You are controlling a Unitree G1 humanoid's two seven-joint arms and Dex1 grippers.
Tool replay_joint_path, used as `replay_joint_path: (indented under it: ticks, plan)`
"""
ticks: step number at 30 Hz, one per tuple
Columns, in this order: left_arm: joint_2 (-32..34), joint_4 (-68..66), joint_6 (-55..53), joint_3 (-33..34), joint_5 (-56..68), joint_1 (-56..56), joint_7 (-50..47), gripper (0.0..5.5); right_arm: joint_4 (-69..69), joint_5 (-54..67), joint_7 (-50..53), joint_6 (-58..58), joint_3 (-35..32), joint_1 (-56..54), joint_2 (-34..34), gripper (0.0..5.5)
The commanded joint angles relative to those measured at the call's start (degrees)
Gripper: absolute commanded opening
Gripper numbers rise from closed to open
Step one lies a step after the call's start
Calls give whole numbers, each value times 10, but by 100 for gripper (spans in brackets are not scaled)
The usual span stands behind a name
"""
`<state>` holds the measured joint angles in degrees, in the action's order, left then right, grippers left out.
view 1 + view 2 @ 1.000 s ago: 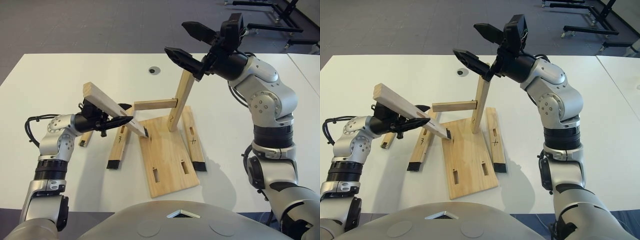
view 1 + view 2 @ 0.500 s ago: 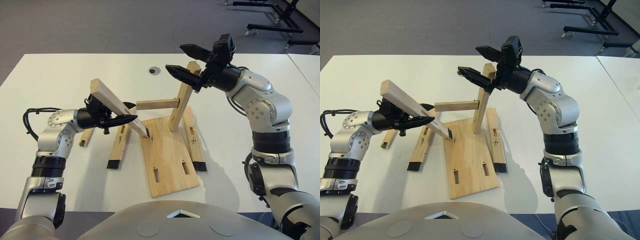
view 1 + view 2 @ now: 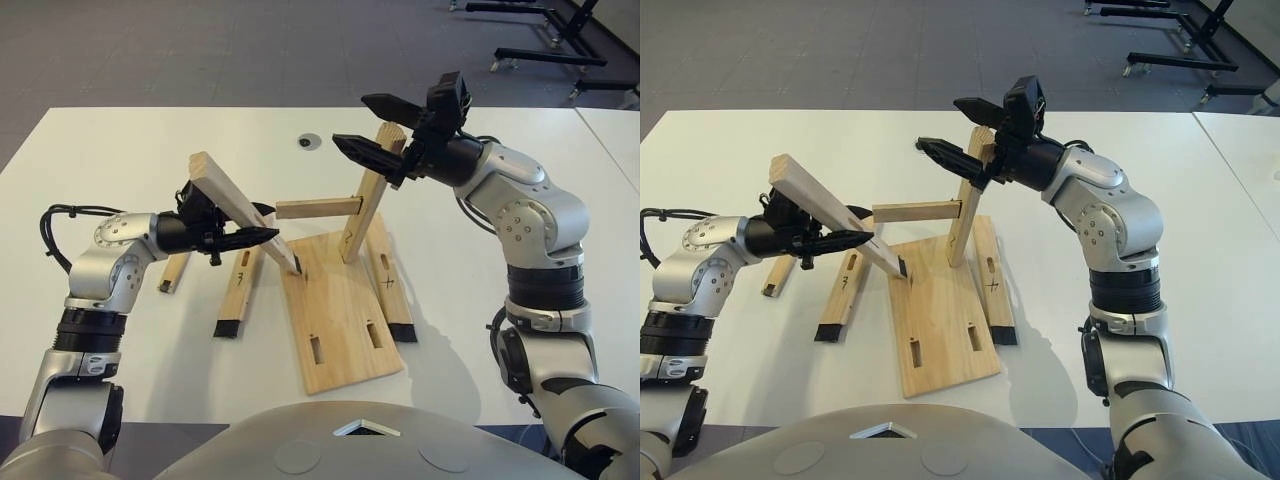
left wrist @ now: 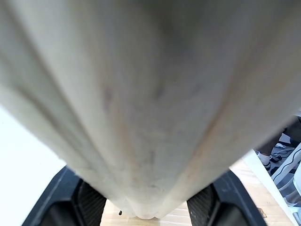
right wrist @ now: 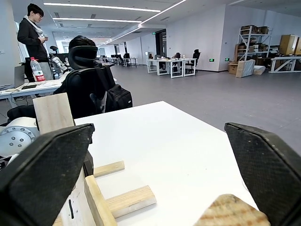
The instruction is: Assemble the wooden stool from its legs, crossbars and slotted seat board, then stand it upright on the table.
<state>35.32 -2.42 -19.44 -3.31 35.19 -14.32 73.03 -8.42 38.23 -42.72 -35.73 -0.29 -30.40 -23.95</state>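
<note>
The slotted seat board lies flat on the white table. One leg stands on the board, tilted a little, with a crossbar jutting from it toward my left. My right gripper is open, its fingers on either side of that leg's top end without closing on it. My left gripper is shut on a second leg, held slanting, its black-tipped lower end at the board's far-left corner. That held leg crosses the left gripper's fingers.
Two more black-tipped legs lie flat: one left of the board, one along its right edge. A short crossbar lies farther left, under my left arm. A round grommet sits at the table's back.
My right gripper has come down from above and now brackets the standing leg's top. My left gripper has carried its slanted leg a little rightward toward the board.
</note>
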Motion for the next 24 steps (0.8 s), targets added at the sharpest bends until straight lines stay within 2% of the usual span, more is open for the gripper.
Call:
replay_joint_path:
  ticks: [1,13,24]
  plan:
    - [0,0,-13,-9,-14,12,3,203,-14,-1,-1,-8,12,4,11,509]
    - [-54,-3,50,48,32,48,33,203,-19,-6,-5,1,13,15,11,509]
    - [-2,-5,22,2,-47,32,29,203,-22,-9,-1,3,11,17,16,509]
